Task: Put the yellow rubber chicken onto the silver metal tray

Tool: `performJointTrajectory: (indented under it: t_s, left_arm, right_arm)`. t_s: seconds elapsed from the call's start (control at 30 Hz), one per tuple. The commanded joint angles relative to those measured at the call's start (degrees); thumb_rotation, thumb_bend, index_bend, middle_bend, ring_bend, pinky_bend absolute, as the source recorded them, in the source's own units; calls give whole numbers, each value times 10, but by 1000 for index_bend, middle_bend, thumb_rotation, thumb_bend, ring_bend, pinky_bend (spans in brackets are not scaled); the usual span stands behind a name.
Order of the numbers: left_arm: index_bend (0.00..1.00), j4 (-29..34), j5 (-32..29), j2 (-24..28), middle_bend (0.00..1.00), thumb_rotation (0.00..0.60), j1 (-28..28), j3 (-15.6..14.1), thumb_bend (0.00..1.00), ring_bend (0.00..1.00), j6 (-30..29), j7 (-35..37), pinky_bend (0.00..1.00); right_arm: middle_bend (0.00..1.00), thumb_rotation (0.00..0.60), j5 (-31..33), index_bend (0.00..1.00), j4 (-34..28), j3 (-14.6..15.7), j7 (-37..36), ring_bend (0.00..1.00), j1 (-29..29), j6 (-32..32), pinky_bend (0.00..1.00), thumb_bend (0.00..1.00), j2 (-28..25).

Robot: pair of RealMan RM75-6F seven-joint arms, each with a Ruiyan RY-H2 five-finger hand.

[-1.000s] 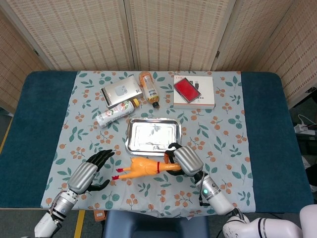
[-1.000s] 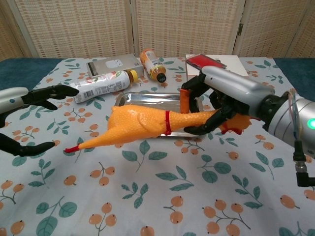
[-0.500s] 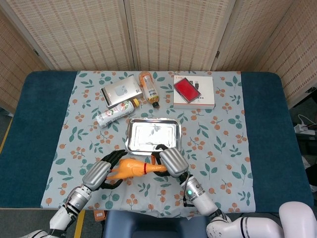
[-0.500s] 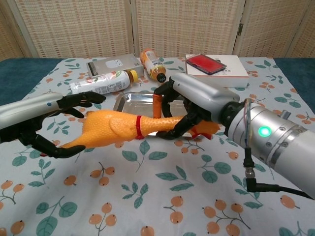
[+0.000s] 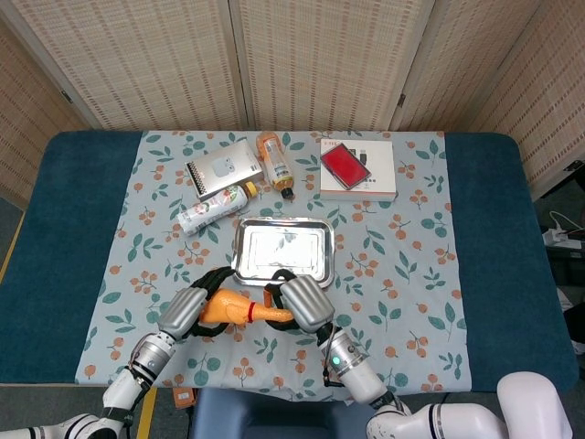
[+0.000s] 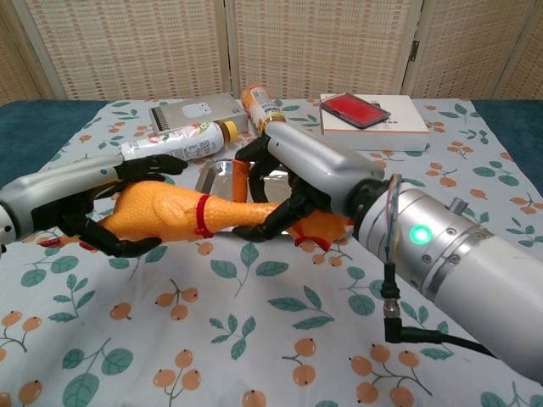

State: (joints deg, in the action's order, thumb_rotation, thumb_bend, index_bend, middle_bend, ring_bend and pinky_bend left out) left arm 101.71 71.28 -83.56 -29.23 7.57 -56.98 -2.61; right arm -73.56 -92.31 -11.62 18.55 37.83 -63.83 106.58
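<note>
Nearest of all, both hands are at the yellow rubber chicken [image 6: 182,214], which hangs in the air just on the near side of the silver metal tray [image 5: 281,250]. The right hand [image 6: 293,182] has its dark fingers curled tight around the thin neck end, with the orange head and red comb showing below its palm. The left hand [image 6: 93,208] cups the fat body end, fingers above and thumb below; whether it grips, and how firmly, cannot be told. The chicken's long axis runs left to right, roughly level, body to the left and head to the right, with a red band around the neck between the two hands.

One tray lies flat on the flowered tablecloth [image 5: 411,274], just beyond the hands.

Farther off are two bottles on their sides: a white-labelled bottle [image 5: 216,207] to the far left of the tray, and an orange bottle [image 5: 275,163] beyond it with its dark cap pointing near. One grey spiral notebook lies beside them at the left. At the far right, one white box [image 5: 358,169] carries a red case [image 5: 345,165] on top.
</note>
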Motion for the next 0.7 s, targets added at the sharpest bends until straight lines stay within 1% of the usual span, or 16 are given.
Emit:
performJointTrajectory:
  t_s: [0.03,0.1,0.13,0.17,0.2,0.27,0.3,0.33,0.37,0.4,0.47,0.5,0.63,0.7]
  left_arm:
    - [0,-6,0,-1,0,600,-1,1,345,0,-3,4,156]
    - [2,-8,3,-2,1,600,-1,0,348,6,-5,11,220]
    - [31,-9,6,-4,26,600,0,1,349,35,-10,16,264]
    - [88,-10,8,-6,82,600,1,1,351,89,-13,19,319]
    - [170,-9,10,-7,160,600,2,0,353,161,-14,23,380]
    - [445,-10,13,-12,423,600,3,0,395,375,-21,29,570]
    - [581,-9,12,-13,554,600,3,-1,454,498,-20,30,695]
    - [648,-8,11,-14,619,600,3,-2,497,563,-20,29,762]
    - [733,-8,12,-16,703,600,2,-4,581,655,-21,28,853]
    - [787,-7,12,-17,752,600,2,-6,649,707,-19,29,907]
    - [829,-8,16,-18,788,600,0,-10,736,770,-18,27,969]
    - [834,-10,19,-22,789,600,2,-10,768,797,-24,24,989]
    - [863,-27,42,-47,808,600,8,-17,805,870,-56,4,1000]
    - [877,-37,57,-59,815,600,11,-21,823,891,-73,-10,1000]
  right_arm:
    - [692,600,2,975,1,-1,1,783,0,0,1000,242,-2]
    - [692,600,4,975,1,-2,2,783,-1,0,1000,242,-4]
    - [692,600,6,975,1,-2,3,783,-1,0,1000,242,-5]
    - [692,600,8,975,2,-2,3,783,-1,0,1000,242,-5]
    - [692,600,9,975,2,-3,4,783,0,1,1000,242,-5]
    - [692,600,13,975,3,-2,7,783,0,2,1000,242,-5]
    - [692,600,13,975,3,-2,9,783,0,2,1000,242,-5]
    - [692,600,14,975,4,-1,10,783,0,2,1000,242,-5]
    - [692,600,14,975,4,-1,11,783,0,1,1000,242,-5]
    - [692,600,15,975,3,-1,11,783,0,1,1000,242,-5]
    - [692,600,15,975,1,-1,12,783,-1,0,1000,242,-7]
    - [692,600,14,975,0,-1,13,783,-1,-1,1000,242,-8]
    - [692,600,15,975,-6,0,16,783,-2,-4,1000,242,-11]
    - [692,600,16,975,-10,1,18,783,-3,-5,1000,242,-14]
